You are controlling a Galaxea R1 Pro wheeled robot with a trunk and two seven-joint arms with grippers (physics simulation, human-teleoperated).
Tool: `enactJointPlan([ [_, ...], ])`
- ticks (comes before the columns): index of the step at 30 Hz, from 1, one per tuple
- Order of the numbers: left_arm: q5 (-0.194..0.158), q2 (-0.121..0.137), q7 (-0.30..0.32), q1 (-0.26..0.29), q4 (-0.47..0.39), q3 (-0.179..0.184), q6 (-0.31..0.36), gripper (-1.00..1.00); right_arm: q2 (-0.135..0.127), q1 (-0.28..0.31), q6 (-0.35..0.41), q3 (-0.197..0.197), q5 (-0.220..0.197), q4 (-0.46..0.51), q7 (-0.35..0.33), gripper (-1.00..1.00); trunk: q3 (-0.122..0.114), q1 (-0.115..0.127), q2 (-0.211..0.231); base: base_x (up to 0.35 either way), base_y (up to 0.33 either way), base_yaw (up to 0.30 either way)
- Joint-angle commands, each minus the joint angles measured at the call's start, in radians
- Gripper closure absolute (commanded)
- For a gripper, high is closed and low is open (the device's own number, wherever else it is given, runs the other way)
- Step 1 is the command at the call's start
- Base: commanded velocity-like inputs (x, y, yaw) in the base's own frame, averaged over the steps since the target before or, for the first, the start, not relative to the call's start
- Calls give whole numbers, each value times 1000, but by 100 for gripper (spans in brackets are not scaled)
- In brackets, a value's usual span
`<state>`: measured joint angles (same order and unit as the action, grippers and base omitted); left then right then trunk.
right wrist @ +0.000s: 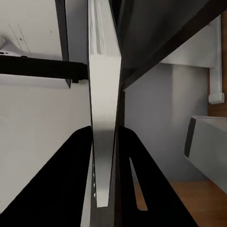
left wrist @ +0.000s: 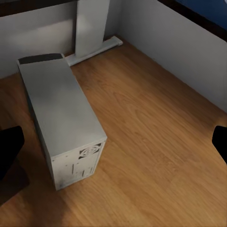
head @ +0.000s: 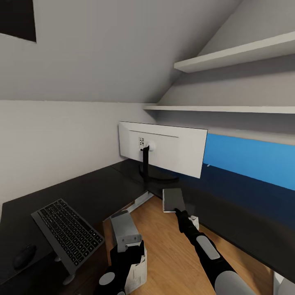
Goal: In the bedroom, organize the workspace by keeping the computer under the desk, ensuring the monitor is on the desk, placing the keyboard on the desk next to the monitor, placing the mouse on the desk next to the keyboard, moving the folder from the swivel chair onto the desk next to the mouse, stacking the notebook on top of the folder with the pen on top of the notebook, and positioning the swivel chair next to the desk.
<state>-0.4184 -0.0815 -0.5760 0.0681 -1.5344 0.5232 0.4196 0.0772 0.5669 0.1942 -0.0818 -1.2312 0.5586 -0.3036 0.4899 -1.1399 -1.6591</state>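
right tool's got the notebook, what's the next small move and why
Probably carry the notebook right, toward the desk. The right tool pinches it edge-on above the floor gap near the monitor.

No readable text, brand, number or sign shows on anything before me. The keyboard [head: 67, 233] keys are too small and blurred to make out legends, and the port panels on the monitor [head: 162, 148] back and the computer [left wrist: 64, 120] carry no legible marking.
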Motion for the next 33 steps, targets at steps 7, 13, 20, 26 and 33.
enactJointPlan([
  [7,-8,0,-8,1,-1,1,2,-100,1,1,13,-7,-10,0,-5,100,1,0,-1,0,0,0],
  [13,-8,0,-8,1,-1,1,2,-100,1,1,16,-7,-11,0,-5,100,1,0,-1,0,0,0],
  [20,-8,0,-7,1,-1,3,2,-100,1,1,34,-7,-14,0,-6,100,1,0,-1,-28,-62,0],
  [26,-8,0,-8,1,-1,17,2,-100,3,1,34,-7,-14,-1,-6,100,1,0,-1,-156,-239,0],
  [33,-8,0,-8,1,-1,21,2,-100,3,1,34,-8,-14,-1,-6,100,1,0,-1,-195,-277,0],
])
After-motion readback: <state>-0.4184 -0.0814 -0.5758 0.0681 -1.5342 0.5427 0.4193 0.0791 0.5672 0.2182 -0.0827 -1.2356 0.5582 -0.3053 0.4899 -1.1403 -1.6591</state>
